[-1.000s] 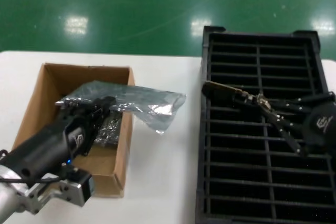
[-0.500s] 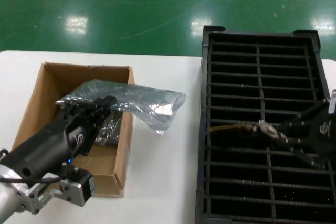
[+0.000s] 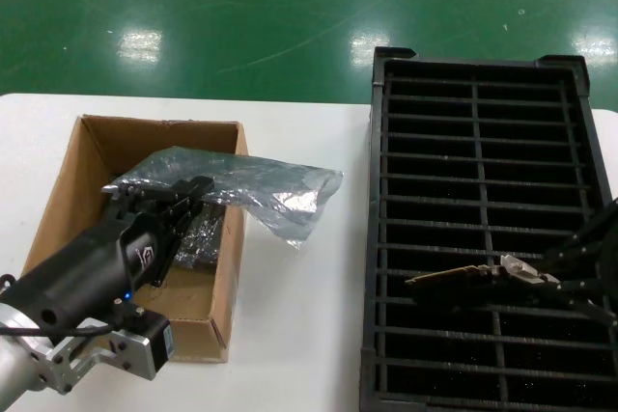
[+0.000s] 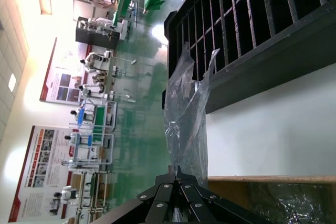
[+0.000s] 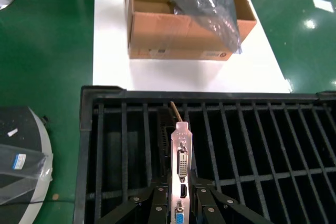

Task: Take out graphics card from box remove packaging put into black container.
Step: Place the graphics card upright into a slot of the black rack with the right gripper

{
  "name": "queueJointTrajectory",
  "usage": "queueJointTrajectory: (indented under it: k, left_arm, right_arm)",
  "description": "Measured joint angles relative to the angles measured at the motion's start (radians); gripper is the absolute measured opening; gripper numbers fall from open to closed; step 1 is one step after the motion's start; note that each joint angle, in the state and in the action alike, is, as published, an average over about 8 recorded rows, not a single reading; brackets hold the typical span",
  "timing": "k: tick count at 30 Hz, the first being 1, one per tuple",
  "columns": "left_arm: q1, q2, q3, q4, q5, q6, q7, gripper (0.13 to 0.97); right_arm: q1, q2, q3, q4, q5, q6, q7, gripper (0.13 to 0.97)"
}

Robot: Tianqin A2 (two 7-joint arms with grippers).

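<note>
My right gripper [image 3: 534, 279] is shut on the silver end bracket [image 5: 181, 156] of the graphics card [image 3: 452, 280]. It holds the card on edge, low over the slots in the near half of the black container [image 3: 478, 84]. My left gripper [image 3: 196, 188] is shut on the smoky-grey plastic bag [image 3: 266, 190] over the brown cardboard box [image 3: 97, 142]. The bag drapes over the box's right wall toward the container. In the left wrist view the bag [image 4: 186, 114] hangs from the shut gripper [image 4: 177, 170].
Another crinkly bagged item [image 3: 200, 235] lies inside the box. The box and the container stand on a white table [image 3: 309, 315] with a strip of bare table between them. Green floor lies beyond. A round grey object [image 5: 21, 150] stands beside the container.
My right gripper has carried the card from the container's far-middle toward its near end and lower over the slots. The left arm and bag have not moved.
</note>
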Motion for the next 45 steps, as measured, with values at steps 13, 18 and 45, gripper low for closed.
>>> queueJointTrajectory:
  k: [13, 18, 45]
  left_arm:
    - [0.0, 0.0, 0.0, 0.0, 0.0, 0.0, 0.0, 0.14]
    - [0.0, 0.0, 0.0, 0.0, 0.0, 0.0, 0.0, 0.14]
    - [0.0, 0.0, 0.0, 0.0, 0.0, 0.0, 0.0, 0.14]
  right_arm:
    - [0.043, -0.049, -0.037, -0.067, -0.026, -0.046, 0.046, 0.187]
    - [0.048, -0.058, -0.04, -0.079, -0.021, -0.058, 0.064, 0.187]
    - [0.044, -0.094, -0.071, -0.139, -0.095, -0.049, 0.081, 0.187]
